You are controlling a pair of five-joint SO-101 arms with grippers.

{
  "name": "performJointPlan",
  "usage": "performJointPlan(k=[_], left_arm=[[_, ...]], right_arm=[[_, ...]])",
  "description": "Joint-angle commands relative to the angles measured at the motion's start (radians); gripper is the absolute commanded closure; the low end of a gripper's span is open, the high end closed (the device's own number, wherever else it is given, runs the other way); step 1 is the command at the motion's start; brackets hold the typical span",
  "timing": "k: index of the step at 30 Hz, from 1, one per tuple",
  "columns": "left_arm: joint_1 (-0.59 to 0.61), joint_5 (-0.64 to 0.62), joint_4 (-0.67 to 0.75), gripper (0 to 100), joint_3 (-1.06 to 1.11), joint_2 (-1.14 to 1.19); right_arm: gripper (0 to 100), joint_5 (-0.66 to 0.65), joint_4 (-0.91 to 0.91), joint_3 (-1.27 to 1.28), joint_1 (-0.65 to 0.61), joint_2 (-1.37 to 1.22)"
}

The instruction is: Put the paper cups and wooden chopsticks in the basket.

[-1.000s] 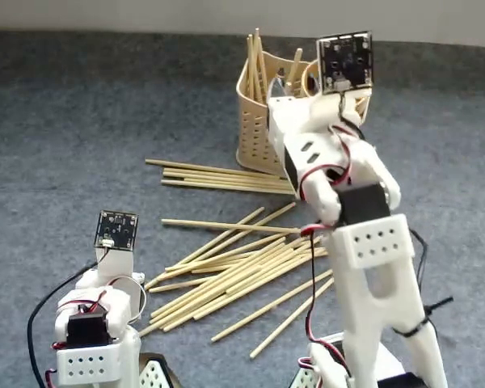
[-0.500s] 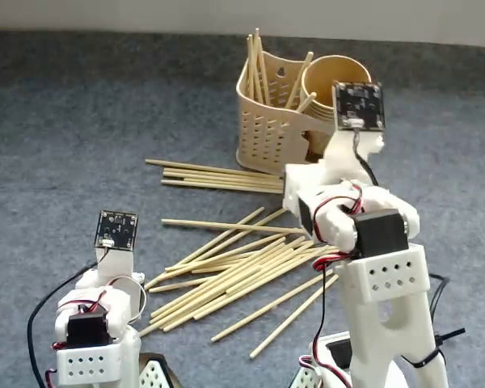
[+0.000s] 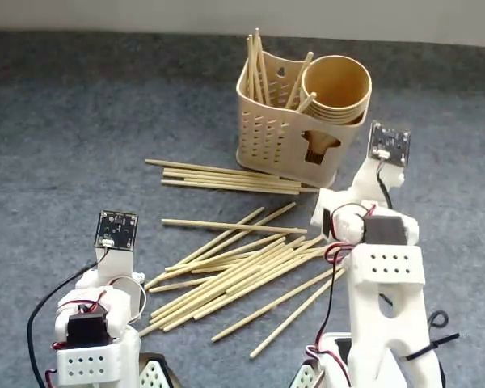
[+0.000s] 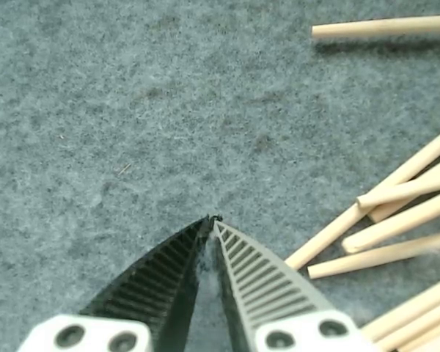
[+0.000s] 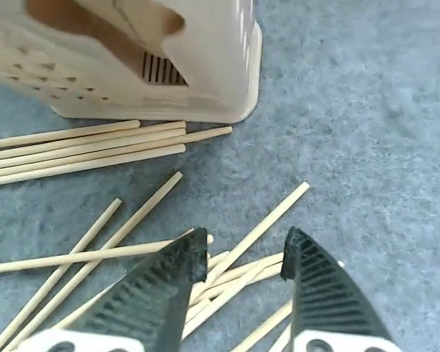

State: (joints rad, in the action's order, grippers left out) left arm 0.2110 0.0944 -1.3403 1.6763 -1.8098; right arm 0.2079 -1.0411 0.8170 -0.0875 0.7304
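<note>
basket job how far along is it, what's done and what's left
Done: the paper cups sit stacked in the basket, with a few standing chopsticks beside them. In hand: nothing; the right end effector hangs open over the loose chopsticks, the left end effector is shut above bare carpet. Left: that whole scatter on the carpet.

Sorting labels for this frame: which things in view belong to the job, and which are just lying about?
Belongs to the job:
paper cups, stacked inside the basket
standing chopsticks, already in the basket
loose chopsticks, scattered in front of it

Just lying about:
grey felt cover under everything, and nothing else
</note>
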Motion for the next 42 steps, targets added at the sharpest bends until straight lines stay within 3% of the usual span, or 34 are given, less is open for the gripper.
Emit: performJointPlan(k=[1,14,31,37,42], left_arm=[[0.007,0.003,-0.002,98,0.019,-0.008],[0.007,0.003,-0.002,98,0.019,-0.008],[0.007,0.003,-0.002,98,0.019,-0.008],[0.007,0.003,-0.002,98,0.019,-0.008],[0.007,0.003,-0.002,98,0.019,-0.008]], right_arm=[[82.2,0.034,0.156,0.099,0.019,0.033],[82.2,0.261,0.188,0.036,0.028,-0.249],[82.5,0.377,0.182,-0.188,0.097,-0.645],[94.6,0.377,0.182,-0.188,0.114,-0.699],[97.6,0.377,0.182,-0.189,0.113,-0.687]])
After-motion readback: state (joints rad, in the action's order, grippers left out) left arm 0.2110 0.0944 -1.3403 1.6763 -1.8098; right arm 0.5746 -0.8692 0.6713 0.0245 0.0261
